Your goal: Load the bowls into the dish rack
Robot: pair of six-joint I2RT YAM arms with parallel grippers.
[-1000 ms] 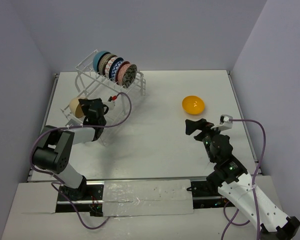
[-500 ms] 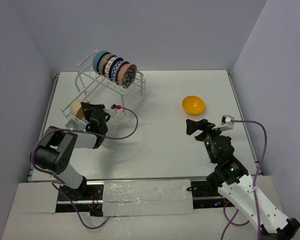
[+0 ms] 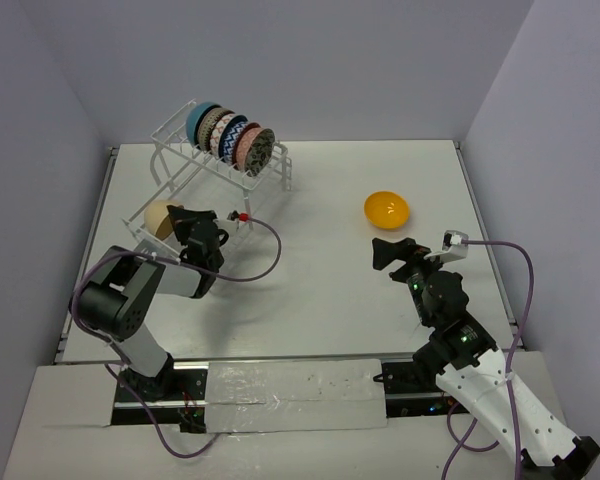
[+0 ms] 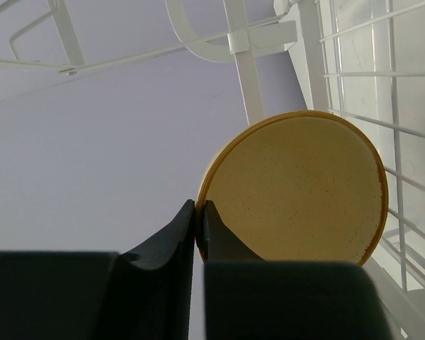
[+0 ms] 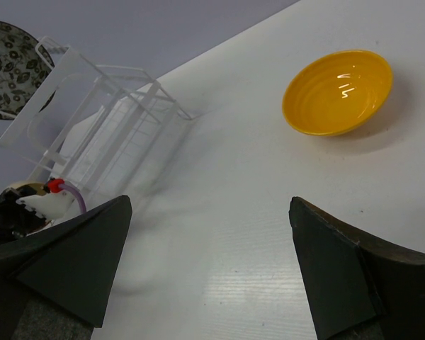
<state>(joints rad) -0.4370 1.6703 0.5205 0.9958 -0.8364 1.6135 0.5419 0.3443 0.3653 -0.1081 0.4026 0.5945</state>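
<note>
**While the Tan Bowl Is Gripped: Clearances**

Where the right gripper hangs over the table nearest the bases, its jaws are spread wide with nothing between them, and open white surface lies all around it. Slightly farther, the left gripper pinches the rim of the tan bowl. That bowl is held on edge at the low end of the dish rack, wires just beside and above it, close to the left table edge. Beyond the right gripper, the orange-yellow bowl sits upright on the table, well apart from the rack. Farthest back, five bowls stand on edge in the top tier.
</note>
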